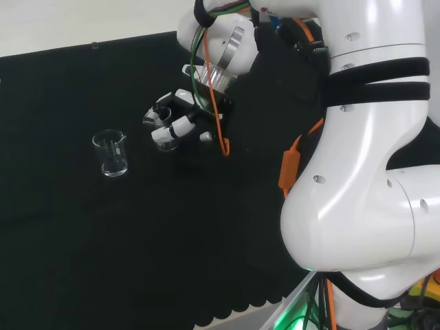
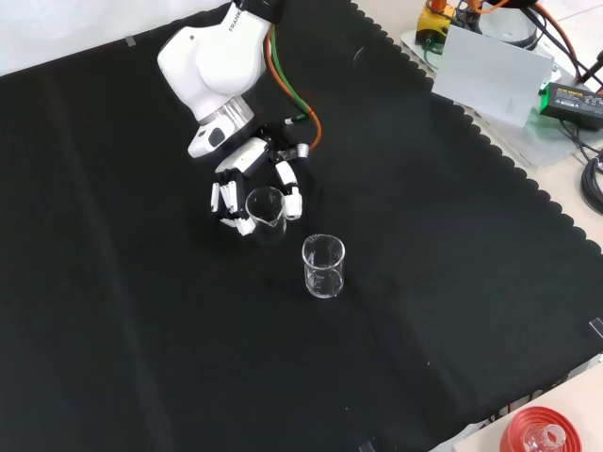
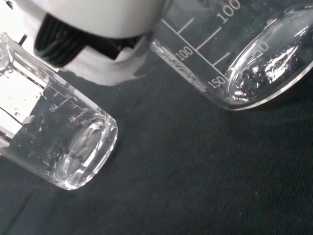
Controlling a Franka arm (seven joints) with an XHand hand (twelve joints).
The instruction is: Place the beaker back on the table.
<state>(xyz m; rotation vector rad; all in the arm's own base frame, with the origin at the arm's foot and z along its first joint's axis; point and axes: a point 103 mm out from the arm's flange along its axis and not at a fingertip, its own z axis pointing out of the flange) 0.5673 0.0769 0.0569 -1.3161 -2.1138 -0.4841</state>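
Clear glass makes both vessels hard to read against the black cloth (image 2: 141, 330). In the front view the held beaker (image 2: 266, 209) shows mainly as a rim and a faint wall, its lower part lost among the fingers (image 2: 293, 201) of the hand (image 2: 247, 188), which curl round it from both sides. Whether its base touches the cloth or hangs just above it cannot be told from any view. In the head view this beaker (image 1: 162, 125) is mostly covered by the hand (image 1: 180, 117), with just a rim and a bit of wall showing at the hand's nine o'clock side.

A second beaker (image 2: 323, 266) stands upright and free on the cloth, near the held one at its four o'clock in the front view; in the head view it (image 1: 111, 152) stands at the hand's eight o'clock, apart from it. It looks empty.

Up close from the wrist, two glass bases show: one (image 3: 73, 147) is whole, below a blurred white part of the hand (image 3: 98, 14), the other (image 3: 244, 58) is cut off by the picture's edge. Small droplets or specks cling inside both; no standing liquid can be made out.

The arm's white link (image 2: 212, 61) stands at the hand's twelve o'clock in the front view.
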